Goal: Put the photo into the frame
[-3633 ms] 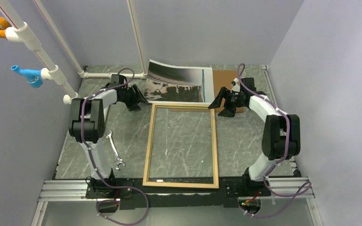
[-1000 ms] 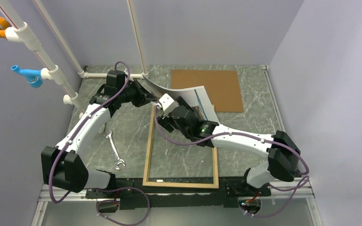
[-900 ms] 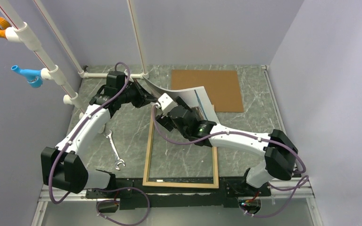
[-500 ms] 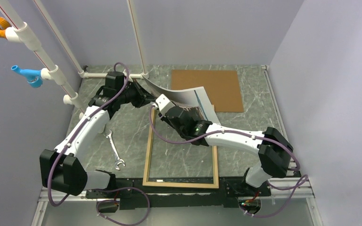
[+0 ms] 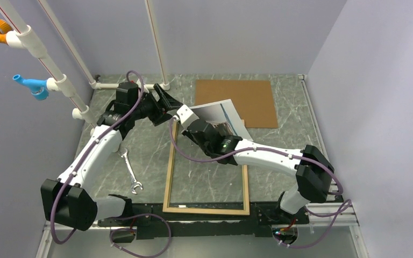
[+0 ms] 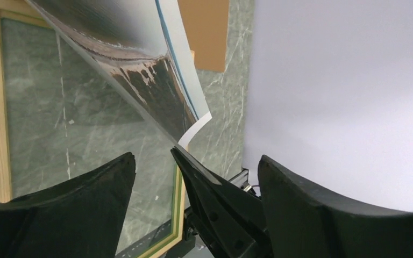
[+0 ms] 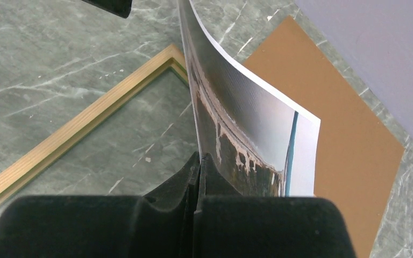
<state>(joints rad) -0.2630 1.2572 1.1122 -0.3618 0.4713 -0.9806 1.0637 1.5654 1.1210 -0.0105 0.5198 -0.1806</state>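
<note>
Photo (image 5: 221, 115): held off the surface (image 5: 285, 129) above the frame's far end, standing on edge and bowed, print showing in all three views, blue stripe and white margin at the end away from the jaws. Frame (image 5: 170, 166): flat on the surface, tan face up, long axis running outward from the arm bases, pane bare. Right gripper (image 7: 200, 161): jaws pressed together on the photo's lower edge, well above the frame's far-left corner; this is the only grip you have on the sheet. Left gripper (image 6: 196, 158): jaws wide apart, flanking that same end of the photo just outside the frame's far-left corner, with no contact that you can see. Backing board (image 5: 247, 97): flat on the surface beyond the frame's far-right corner, apart from both jaws. Wrench (image 5: 130, 174): on the surface beside the frame's left rail. Relation to watch: the sheet's long axis runs slantwise across the frame's far end toward the board, not down the frame's length. By my judgement you must turn it and lay it back toward the frame's near end before it can settle inside the border. The right arm carries it; the left stands equally near and free to guide the loose end.
</note>
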